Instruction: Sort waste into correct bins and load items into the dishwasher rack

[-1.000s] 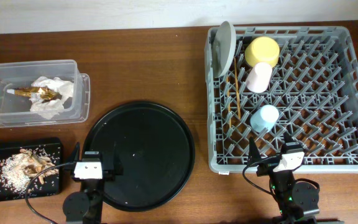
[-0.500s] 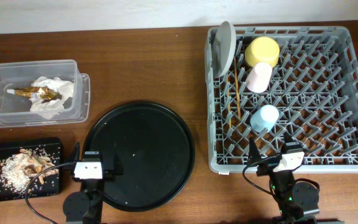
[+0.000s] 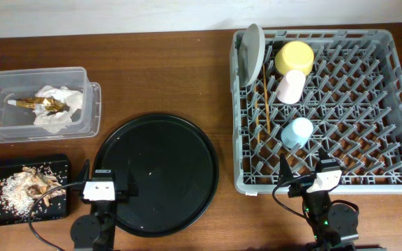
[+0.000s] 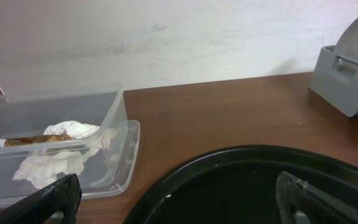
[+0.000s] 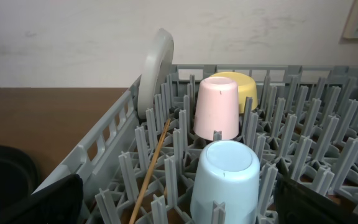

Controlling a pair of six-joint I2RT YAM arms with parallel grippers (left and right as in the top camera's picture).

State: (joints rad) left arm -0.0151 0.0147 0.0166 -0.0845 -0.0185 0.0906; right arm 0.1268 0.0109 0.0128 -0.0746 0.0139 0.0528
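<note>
Brown tabletop, overhead: my left gripper sits spread at the round black tray's 8 o'clock rim, with the clear tub at its 10 and the food scraps at 9. My right gripper is spread as well, light blue cup at 12 in the dishwasher rack. Left wrist: tub at 10, clear of the fingers. Right wrist: blue cup straight ahead, untouched

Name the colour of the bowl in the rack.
Yellow. The bowl shows best in the overhead view.
</note>
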